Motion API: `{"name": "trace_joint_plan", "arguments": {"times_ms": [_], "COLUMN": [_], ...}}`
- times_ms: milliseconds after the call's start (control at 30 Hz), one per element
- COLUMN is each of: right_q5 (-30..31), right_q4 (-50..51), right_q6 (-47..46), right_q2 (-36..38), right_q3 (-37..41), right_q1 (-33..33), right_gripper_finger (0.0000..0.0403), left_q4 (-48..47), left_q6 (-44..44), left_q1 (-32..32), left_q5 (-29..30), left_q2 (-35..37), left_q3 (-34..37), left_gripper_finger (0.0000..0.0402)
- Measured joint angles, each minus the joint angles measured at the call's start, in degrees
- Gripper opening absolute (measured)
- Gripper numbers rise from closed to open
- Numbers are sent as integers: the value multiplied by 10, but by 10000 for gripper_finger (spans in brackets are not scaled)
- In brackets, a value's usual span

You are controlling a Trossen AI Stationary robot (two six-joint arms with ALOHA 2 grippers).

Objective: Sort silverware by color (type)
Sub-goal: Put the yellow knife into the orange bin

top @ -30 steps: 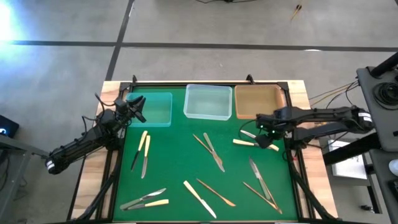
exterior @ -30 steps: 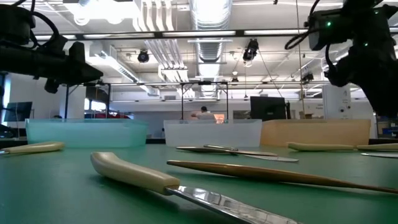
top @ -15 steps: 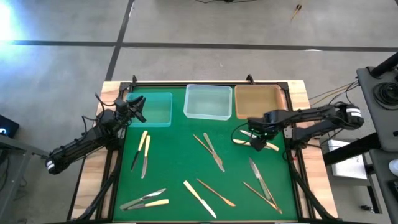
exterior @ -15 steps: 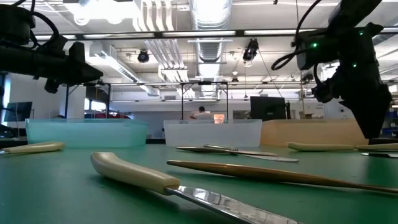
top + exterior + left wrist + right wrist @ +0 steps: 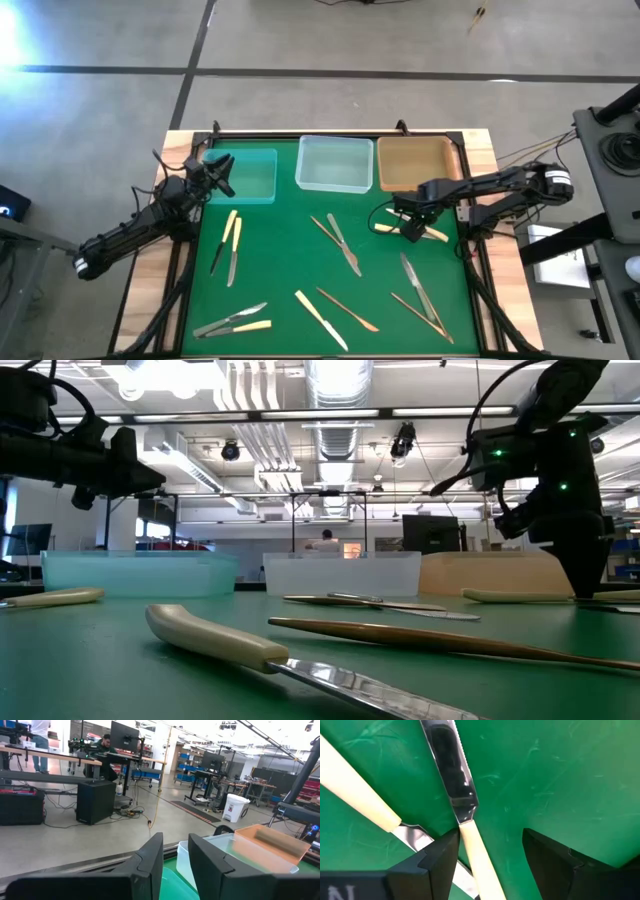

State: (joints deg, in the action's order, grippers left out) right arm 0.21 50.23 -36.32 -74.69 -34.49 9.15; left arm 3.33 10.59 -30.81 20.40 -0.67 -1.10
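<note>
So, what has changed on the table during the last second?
The right gripper moved left and came down with open fingers over the cream-handled knives near the brown tray. Nothing is gripped yet. The left gripper and other cutlery stayed put.

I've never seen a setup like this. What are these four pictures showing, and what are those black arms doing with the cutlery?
It is a robot with two arms at a table with a green mat. One picture looks straight down, one looks level across the tabletop, and one comes from a camera on each wrist. Knives and other silverware lie scattered on the mat; three trays stand in a row at its far edge. The right tool is low over two cream-handled knives, its fingers open on either side of one handle, not gripping yet. The left tool waits above the teal tray, holding nothing I can see.
</note>
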Motion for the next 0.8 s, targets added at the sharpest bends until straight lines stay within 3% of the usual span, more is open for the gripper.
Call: {"name": "trace_joint_plan", "arguments": {"times_ms": [133,233,500,800], "right_q5": [-2,-5,-11,-13], "right_q4": [-16,-24,-42,-12], "right_q6": [0,0,7,3], "right_q2": [-10,-13,-14,57], "right_q3": [13,17,28,14], "right_q1": [0,0,0,0], "right_gripper_finger": [207,181,29,24], "left_q4": [0,0,0,0], "left_q6": [0,0,0,0], "left_q1": [0,0,0,0], "left_q5": [0,0,0,0], "left_q2": [0,0,0,0], "left_q3": [0,0,0,0], "left_gripper_finger": [75,75,75,75]}}
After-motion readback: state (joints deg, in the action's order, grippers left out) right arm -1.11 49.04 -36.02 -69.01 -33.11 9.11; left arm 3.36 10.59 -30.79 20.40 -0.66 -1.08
